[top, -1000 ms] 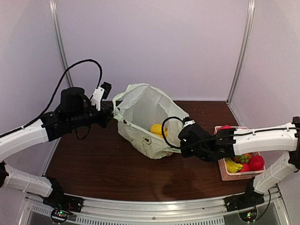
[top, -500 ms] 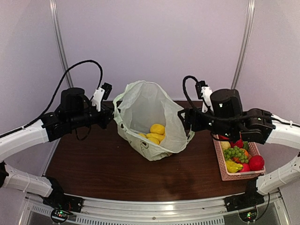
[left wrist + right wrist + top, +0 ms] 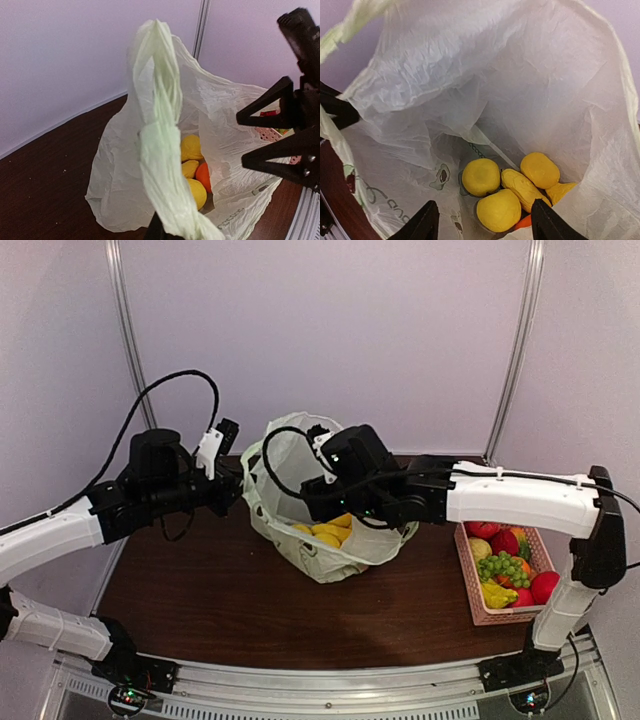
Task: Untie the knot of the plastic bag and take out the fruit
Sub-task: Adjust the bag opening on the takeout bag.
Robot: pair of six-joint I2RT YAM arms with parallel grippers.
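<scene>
The pale green plastic bag [image 3: 335, 558] stands on the table with its mouth wide open; no knot shows. My left gripper [image 3: 236, 486] is shut on one twisted handle loop [image 3: 157, 110] and holds it up and taut at the bag's left side. My right gripper [image 3: 312, 504] hangs open just above the bag's mouth, pointing down into it, with nothing between its fingers [image 3: 422, 224]. At the bottom of the bag lies the fruit [image 3: 499, 210]: several yellow pieces, one of them elongated [image 3: 522, 187], and an orange one [image 3: 522, 223] half hidden beneath.
A pink slatted basket [image 3: 470, 592] at the right holds red fruits [image 3: 545, 586], green grapes [image 3: 500, 568] and other pieces. The right arm's forearm stretches from there across to the bag. White booth walls close the back and sides of the dark wooden table [image 3: 220, 590].
My right gripper has opened and swung from low at the bag's right rim, up and leftward, to above the bag's mouth. The left arm still holds the handle in the same place.
</scene>
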